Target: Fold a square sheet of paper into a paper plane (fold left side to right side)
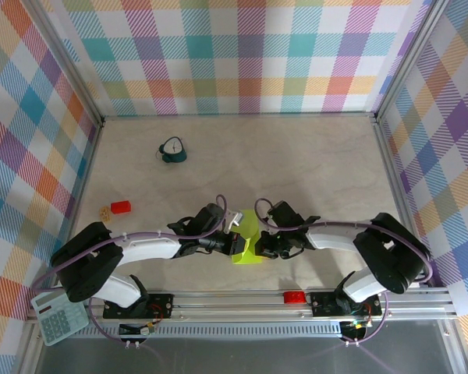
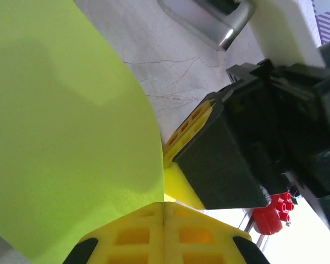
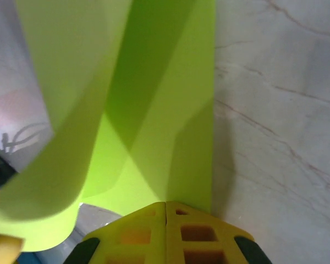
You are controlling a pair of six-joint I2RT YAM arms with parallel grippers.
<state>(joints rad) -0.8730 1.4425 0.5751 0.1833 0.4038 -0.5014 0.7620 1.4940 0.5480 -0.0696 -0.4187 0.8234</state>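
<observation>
The square sheet of paper [image 1: 246, 251] is hanging lifted off the counter [image 1: 296, 164] close to the middle of its near edge, between the two arms. It is bowing into a loose curve instead of lying flat. The left end effector [image 2: 164, 212] is pressing its yellow fingers together with the sheet's edge running right into the seam between them, so it is apparently pinching the paper. The right end effector [image 3: 166, 212] is likewise closed, with the curled sheet feeding down into its tips. No sharp crease is showing in either wrist view, so the left-to-right fold is probably only under way: the halves are being brought over and not yet flattened. All the later folds that would make the pointed plane are waiting to be done. Further out, the pale marbled counter is carrying a small teal clock [image 1: 171, 150] toward the far edge and a small red block [image 1: 121, 206] near the left edge. A grey calculator [image 1: 58, 315] is sitting just off the near left corner. Pastel plaid walls [image 1: 242, 54] are enclosing the counter on three sides.
</observation>
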